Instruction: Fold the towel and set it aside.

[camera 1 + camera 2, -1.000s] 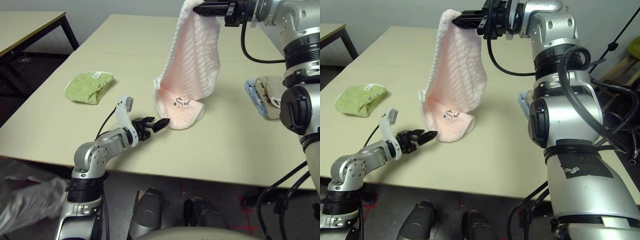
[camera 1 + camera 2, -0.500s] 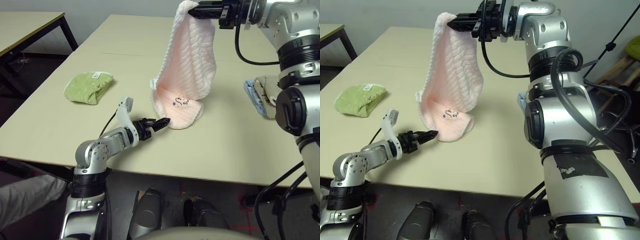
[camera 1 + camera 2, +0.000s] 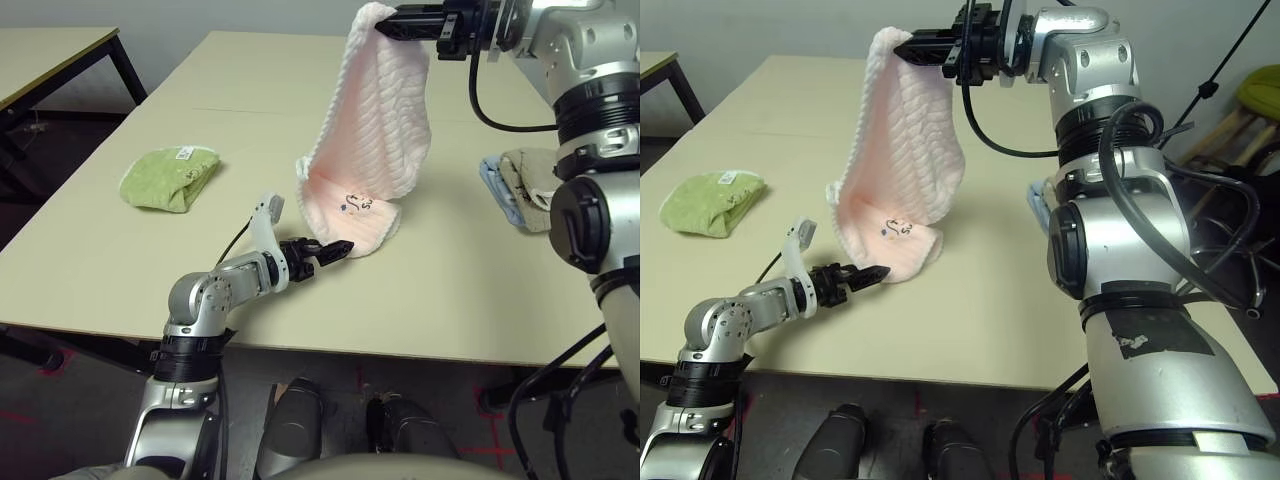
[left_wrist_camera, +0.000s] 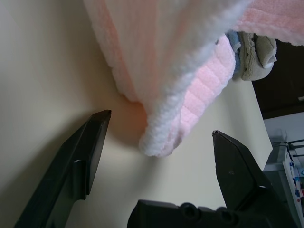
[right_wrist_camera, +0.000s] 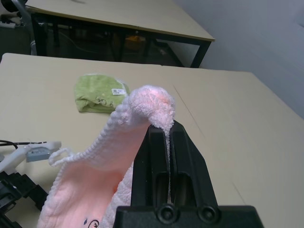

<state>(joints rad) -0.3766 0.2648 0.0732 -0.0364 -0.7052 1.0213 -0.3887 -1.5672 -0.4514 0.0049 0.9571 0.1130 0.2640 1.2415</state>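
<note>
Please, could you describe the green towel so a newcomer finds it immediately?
On the large pale table, look toward the robot's left side. The light green towel lies there, folded, with a small white label. The pink towel hangs from the right gripper.

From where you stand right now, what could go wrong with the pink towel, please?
The pale pink terry towel hangs by one corner from the shut black right pincer, so it might slip out. Its lower part lies curled on the table, so a fold made now may come out crooked. The open black left pincer might push that loose edge instead of gripping it.
</note>
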